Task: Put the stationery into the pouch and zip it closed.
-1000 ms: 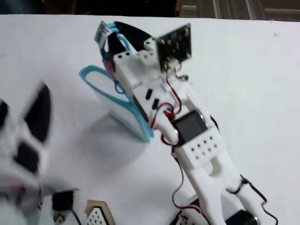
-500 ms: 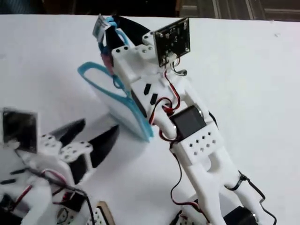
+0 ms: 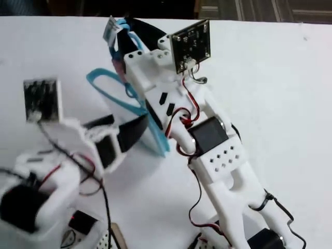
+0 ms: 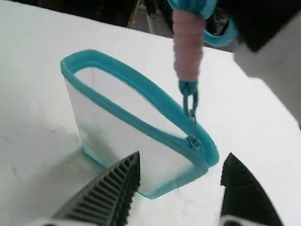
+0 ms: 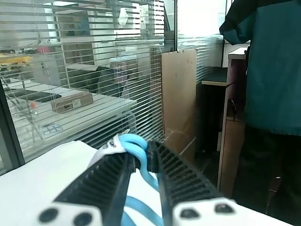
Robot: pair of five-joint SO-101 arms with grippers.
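Observation:
A clear pouch [image 3: 118, 102] with a teal zip rim stands upright on the white table, its top gaping open [image 4: 127, 99]. The zip slider [image 4: 193, 141] sits near one end. A teal and pink strap [image 4: 188, 47] rises from it. My right gripper [image 3: 127, 36] is shut on the strap's loop [image 5: 134, 143] above the pouch's far end. My left gripper [image 3: 129, 122] is open at the pouch's near end, its ribbed fingers [image 4: 117, 188] on either side of the slider end [image 4: 182, 160], not touching.
The right arm's white body [image 3: 207, 140] slants across the table from the bottom right. The left arm's body [image 3: 36, 187] fills the bottom left. Bare table lies to the right [image 3: 280, 93]. The table's far edge [image 3: 249, 19] runs along the top.
The left arm has swung in from the lower left, bringing its open gripper up to the pouch's near end. The right arm has barely moved and still holds the strap.

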